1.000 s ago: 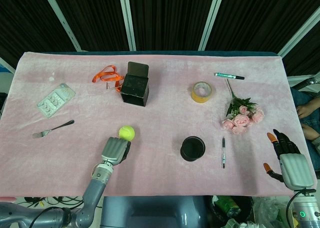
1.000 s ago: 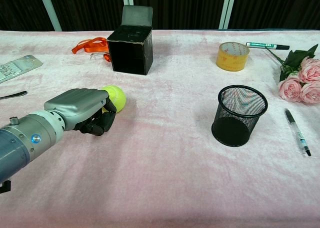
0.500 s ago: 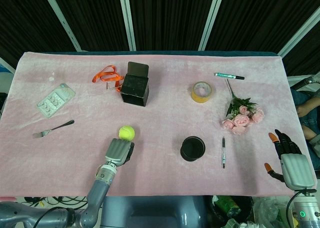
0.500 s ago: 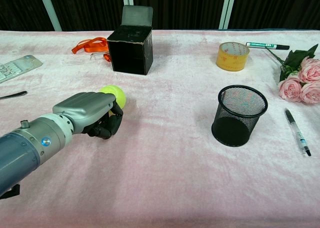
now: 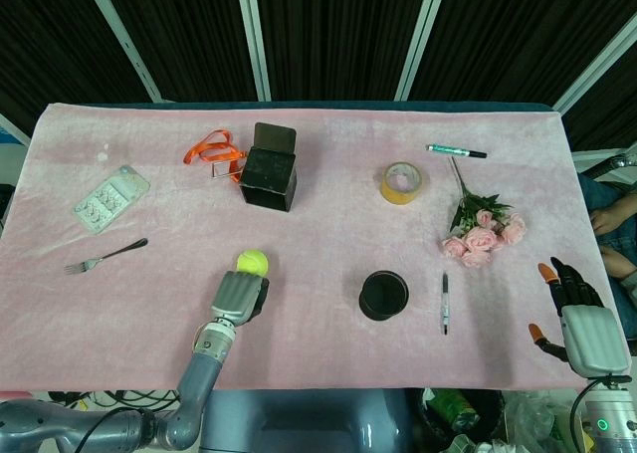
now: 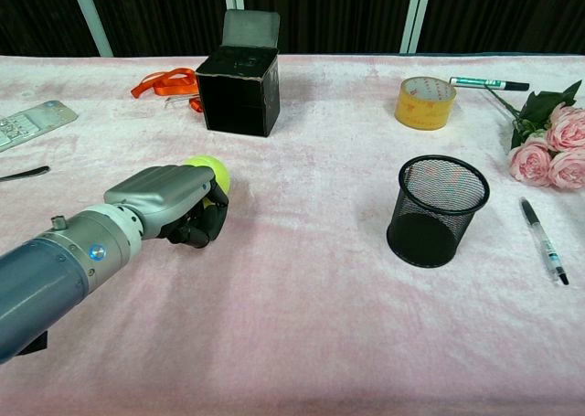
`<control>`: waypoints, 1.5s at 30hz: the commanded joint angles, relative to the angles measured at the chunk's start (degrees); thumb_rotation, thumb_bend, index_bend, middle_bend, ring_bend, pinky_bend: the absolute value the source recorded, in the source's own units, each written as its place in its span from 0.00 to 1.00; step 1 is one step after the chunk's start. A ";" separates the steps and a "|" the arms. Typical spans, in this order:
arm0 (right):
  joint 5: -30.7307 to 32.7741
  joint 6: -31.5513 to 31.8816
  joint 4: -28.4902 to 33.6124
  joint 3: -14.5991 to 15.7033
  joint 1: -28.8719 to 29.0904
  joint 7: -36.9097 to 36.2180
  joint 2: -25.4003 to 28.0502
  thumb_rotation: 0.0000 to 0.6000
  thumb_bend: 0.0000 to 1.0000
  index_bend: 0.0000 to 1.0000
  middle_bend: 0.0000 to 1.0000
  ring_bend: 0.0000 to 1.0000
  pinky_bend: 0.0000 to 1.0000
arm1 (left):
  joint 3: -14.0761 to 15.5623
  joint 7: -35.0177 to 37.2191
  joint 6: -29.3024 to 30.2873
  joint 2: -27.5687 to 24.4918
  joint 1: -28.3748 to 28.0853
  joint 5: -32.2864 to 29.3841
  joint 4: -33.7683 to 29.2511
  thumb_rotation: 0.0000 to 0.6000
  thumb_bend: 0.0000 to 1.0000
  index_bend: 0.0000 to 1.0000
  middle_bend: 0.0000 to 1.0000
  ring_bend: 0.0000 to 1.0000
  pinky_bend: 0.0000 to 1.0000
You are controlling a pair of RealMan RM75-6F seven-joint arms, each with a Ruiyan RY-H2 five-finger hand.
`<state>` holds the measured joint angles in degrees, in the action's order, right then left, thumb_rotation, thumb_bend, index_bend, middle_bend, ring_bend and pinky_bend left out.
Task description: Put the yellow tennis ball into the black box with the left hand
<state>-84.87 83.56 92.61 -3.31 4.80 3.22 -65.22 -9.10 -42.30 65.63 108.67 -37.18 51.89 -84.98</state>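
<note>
Left robot hand (image 6: 174,201) sits palm-down right in front of the yellow tennis ball (image 6: 211,171), fingers curled under, touching it but not wrapped around it. Ball's on the table (image 6: 302,343) toward the near edge, black box (image 6: 239,87) well apart. Right robot hand (image 5: 577,319) spread wide at the near right corner.

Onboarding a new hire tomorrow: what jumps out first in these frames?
The yellow tennis ball near the front of the pink table, with the left hand curled right in front of it. Next, the black box further back, its lid open. At the right, pink roses and a black mesh cup.
</note>
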 commanded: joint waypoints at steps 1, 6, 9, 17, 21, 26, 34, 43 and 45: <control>0.17 -0.08 0.15 -0.06 -0.01 0.16 0.01 1.00 0.20 0.03 0.00 0.04 0.17 | -0.17 0.41 -0.76 0.30 -0.25 -0.52 0.87 1.00 0.80 0.83 1.00 1.00 1.00; 0.74 -0.18 0.46 -0.22 -0.12 0.22 0.06 1.00 0.20 0.03 0.00 0.04 0.17 | -1.42 0.93 -1.57 1.34 -1.02 -1.49 3.86 1.00 0.80 0.83 1.00 1.00 1.00; 0.93 -0.41 0.58 -0.22 -0.09 0.21 0.12 1.00 0.21 0.03 0.00 0.04 0.17 | -2.14 0.84 -2.00 1.96 -1.60 -2.00 5.54 1.00 0.80 0.83 1.00 1.00 1.00; 1.97 -0.96 0.93 -0.49 -0.02 0.74 0.25 1.00 0.21 0.03 0.00 0.04 0.17 | -6.07 1.20 -6.89 4.52 -6.08 -3.82 15.41 1.00 0.80 0.83 1.00 1.00 1.00; 2.87 -0.93 1.26 -0.83 -0.12 1.39 0.13 1.00 0.22 0.03 0.00 0.04 0.17 | -7.91 2.16 -11.08 5.18 -9.27 -4.05 20.24 1.00 0.80 0.83 1.00 1.00 1.00; 3.49 -1.07 1.46 -1.04 -0.15 1.70 0.08 1.00 0.22 0.03 0.00 0.04 0.17 | -9.39 2.15 -14.23 5.32 -12.46 -4.48 24.17 1.00 0.80 0.83 1.00 1.00 1.00; 3.94 -1.02 1.67 -1.24 -0.23 1.93 0.00 1.00 0.22 0.03 0.00 0.04 0.17 | -11.52 2.41 -17.46 7.30 -17.41 -5.03 32.65 1.00 0.80 0.83 1.00 1.00 1.00; 4.84 -0.87 1.82 -1.71 -0.37 1.86 -0.05 1.00 0.23 0.03 0.00 0.04 0.17 | -13.57 5.59 -24.35 11.50 -25.28 -3.65 47.09 1.00 0.80 0.83 1.00 1.00 1.00; 5.15 -0.95 1.88 -1.84 -0.38 1.75 -0.07 1.00 0.23 0.03 0.00 0.04 0.17 | -13.89 7.04 -25.05 12.36 -26.42 -3.04 49.42 1.00 0.80 0.83 1.00 1.00 1.00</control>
<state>-79.78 82.64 94.47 -5.12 4.42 5.00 -65.28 -22.20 -37.21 42.38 119.42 -61.41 47.91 -38.52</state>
